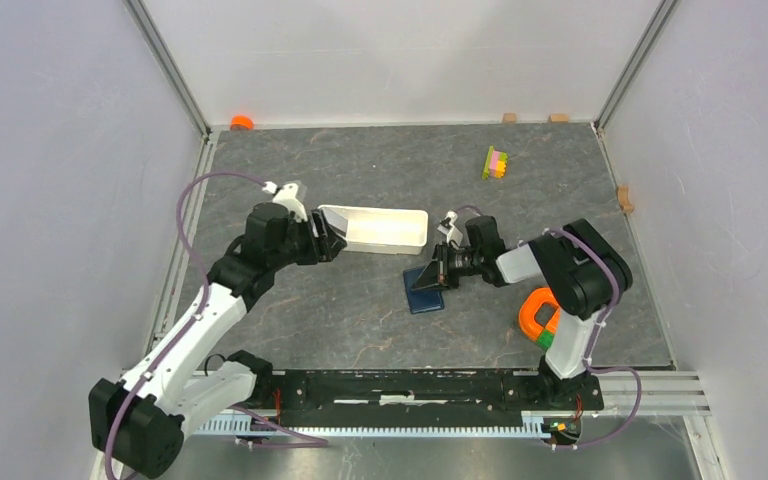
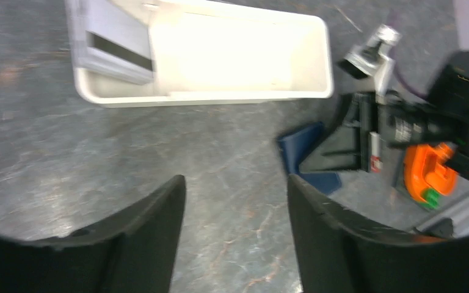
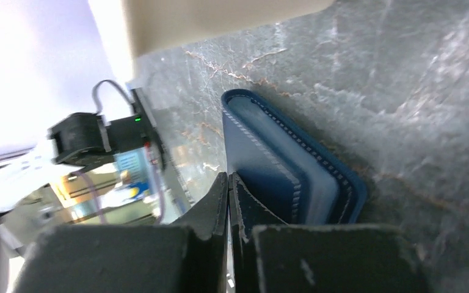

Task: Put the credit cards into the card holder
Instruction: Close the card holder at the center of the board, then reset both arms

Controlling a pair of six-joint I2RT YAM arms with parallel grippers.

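Grey marbled tabletop [image 1: 360,170], plain white walls [image 1: 400,50], aluminium corner posts [image 1: 168,65]

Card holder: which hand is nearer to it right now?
Right. The right hand is shut, right against the edge of the card holder. The left hand is open, well off to the holder's left at the left end of the white tray, apart from the holder.

Soft even light; white tray [image 2: 207,97] glares, blurred.

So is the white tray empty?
Not empty: grey cards with a dark stripe sit at one end of the tray.
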